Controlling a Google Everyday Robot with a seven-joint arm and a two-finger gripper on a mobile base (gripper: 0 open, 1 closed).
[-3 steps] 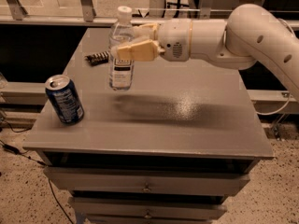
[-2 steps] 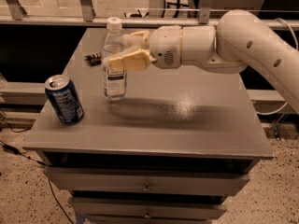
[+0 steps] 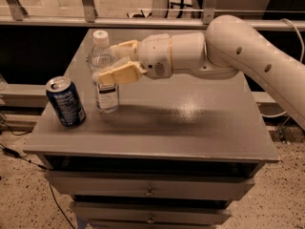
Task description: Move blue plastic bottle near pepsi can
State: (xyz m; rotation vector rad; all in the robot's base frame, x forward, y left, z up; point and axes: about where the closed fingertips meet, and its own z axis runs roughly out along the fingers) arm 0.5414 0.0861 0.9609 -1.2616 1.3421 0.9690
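Transport nearly done: claw (image 3: 106,62) is clamped round the upper body of the blue plastic bottle (image 3: 107,97). Compared with a second ago, the bottle has come forward and left across the bench (image 3: 190,123). The pepsi can (image 3: 66,101) now sits just left of and below the claw, not touching the bottle. Probably only set-down and release remain.
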